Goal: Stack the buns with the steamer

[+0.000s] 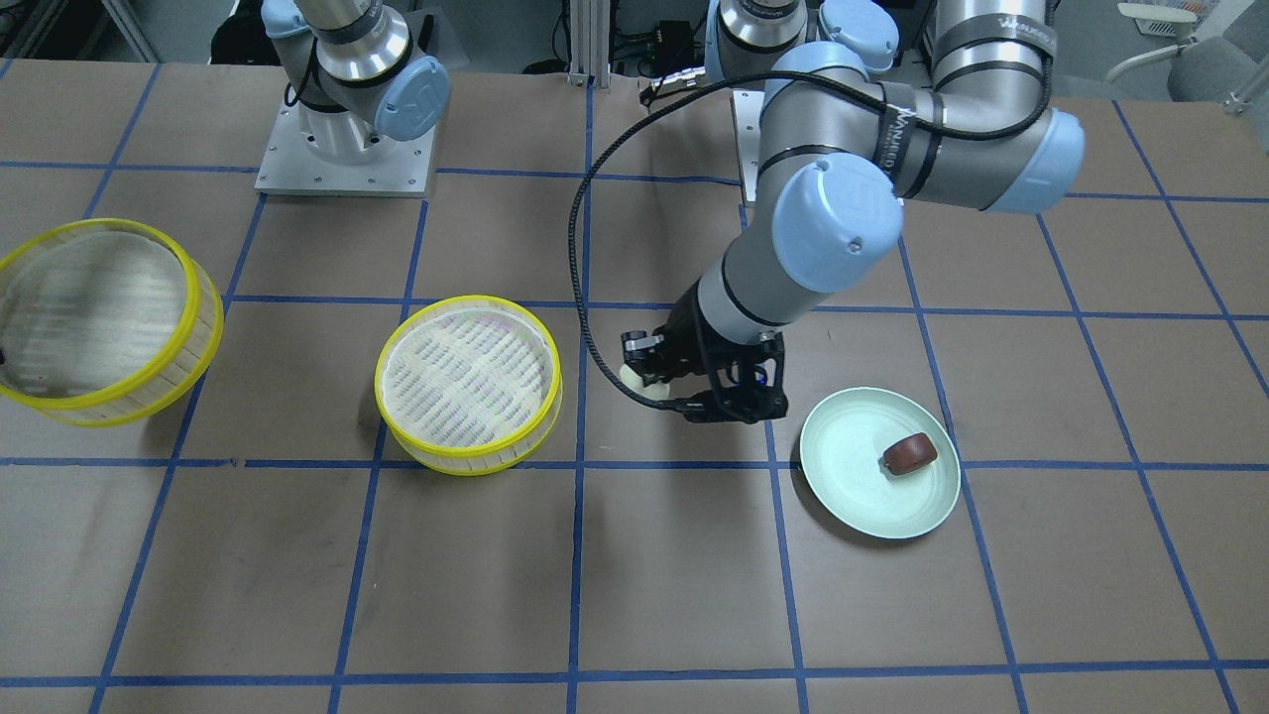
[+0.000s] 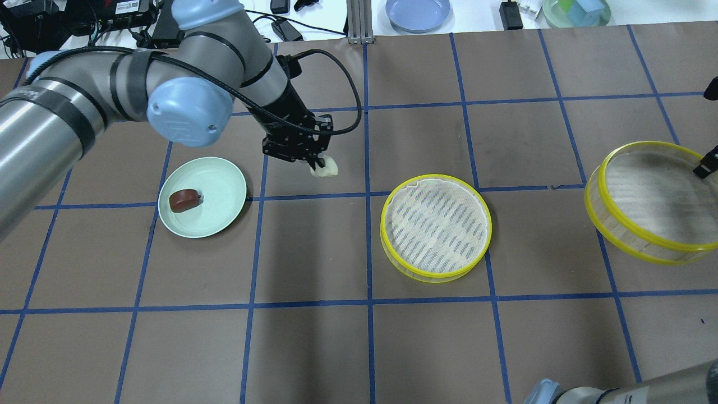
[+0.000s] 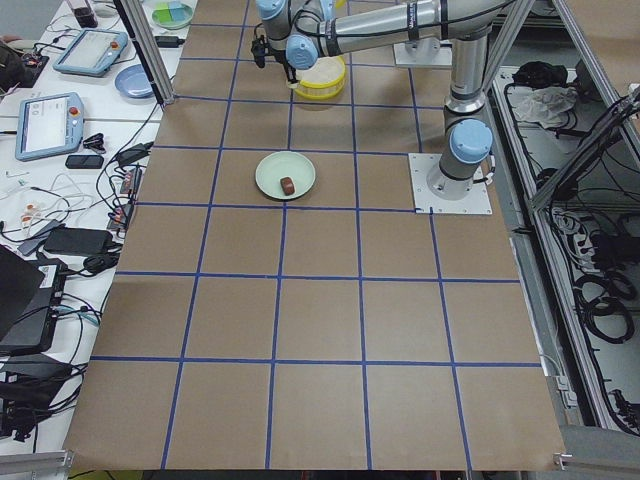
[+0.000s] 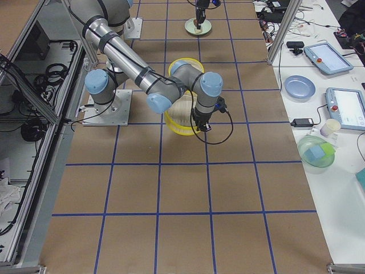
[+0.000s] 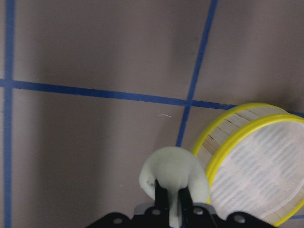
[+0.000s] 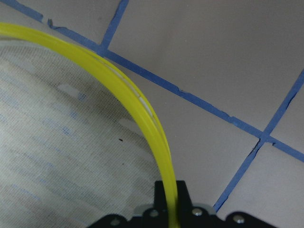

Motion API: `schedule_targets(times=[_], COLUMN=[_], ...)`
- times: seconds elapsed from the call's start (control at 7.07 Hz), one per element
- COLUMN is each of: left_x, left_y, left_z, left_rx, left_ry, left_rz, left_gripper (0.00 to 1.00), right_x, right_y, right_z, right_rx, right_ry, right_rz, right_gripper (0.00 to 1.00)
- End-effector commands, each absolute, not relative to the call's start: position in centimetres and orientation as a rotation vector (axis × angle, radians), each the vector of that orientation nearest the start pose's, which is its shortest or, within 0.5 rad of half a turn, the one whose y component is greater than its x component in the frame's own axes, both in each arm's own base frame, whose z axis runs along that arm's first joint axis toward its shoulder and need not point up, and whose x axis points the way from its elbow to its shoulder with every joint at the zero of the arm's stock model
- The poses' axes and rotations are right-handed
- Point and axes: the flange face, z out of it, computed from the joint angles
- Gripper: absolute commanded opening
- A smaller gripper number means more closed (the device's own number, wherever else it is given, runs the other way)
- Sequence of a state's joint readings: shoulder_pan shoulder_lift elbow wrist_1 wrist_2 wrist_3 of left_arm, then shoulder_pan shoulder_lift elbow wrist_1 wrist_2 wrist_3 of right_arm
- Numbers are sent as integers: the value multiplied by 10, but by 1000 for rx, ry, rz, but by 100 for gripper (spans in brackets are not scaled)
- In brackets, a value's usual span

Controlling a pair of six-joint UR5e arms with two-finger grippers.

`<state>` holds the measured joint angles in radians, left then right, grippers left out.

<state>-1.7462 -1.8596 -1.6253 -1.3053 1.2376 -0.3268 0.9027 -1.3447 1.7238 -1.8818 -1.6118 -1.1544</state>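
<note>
My left gripper (image 2: 318,164) is shut on the cream-white bun (image 2: 328,168) and holds it above the table, between the pale green plate (image 2: 224,185) and the middle steamer basket (image 2: 436,226). In the left wrist view the bun (image 5: 173,173) sits between the fingers, with that basket (image 5: 256,166) to its right. The dark reddish-brown bun (image 2: 185,200) lies on the plate. My right gripper (image 6: 171,197) is shut on the yellow rim of the second steamer basket (image 2: 650,202), which is tilted at the far right of the overhead view.
The arm bases (image 1: 345,149) stand at the table's robot side. A blue plate (image 2: 418,12) and a green bowl with blocks (image 2: 576,11) sit beyond the table's far edge. Tablets and cables (image 3: 55,110) lie on the side bench.
</note>
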Motion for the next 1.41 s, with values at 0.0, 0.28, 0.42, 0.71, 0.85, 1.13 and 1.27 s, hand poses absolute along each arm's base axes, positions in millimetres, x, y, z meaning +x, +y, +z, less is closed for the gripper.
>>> schedule_targets(times=[0.0,0.28,0.42,0.71,0.85,1.13,1.27], left_x=[-317,-364,-378,-395,-399,-403,-395], left_y=[-520,-499,-492,-476,-472,-472,-479], left_z=[302,276,271,260,260,265,287], left_rx=[-274,-158,-208,-189,-267,-331,-318], left_ry=[3500,3497,3489,3467,3454,3446,3449], left_rz=[260,281,298,348,366,354,255], left_gripper=[0,0,0,52,71,97,98], right_x=[-233,-209,-203,-126,-101,-29,-7], right_y=[-513,-516,-515,-514,-509,-478,-473], right_z=[326,318,320,338,346,358,357], right_rx=[-739,-677,-634,-505,-473,-487,-436], right_ry=[3033,3070,3076,3059,3067,3031,3031], right_rz=[150,241,246,324,315,235,224], right_gripper=[0,0,0,0,0,0,0])
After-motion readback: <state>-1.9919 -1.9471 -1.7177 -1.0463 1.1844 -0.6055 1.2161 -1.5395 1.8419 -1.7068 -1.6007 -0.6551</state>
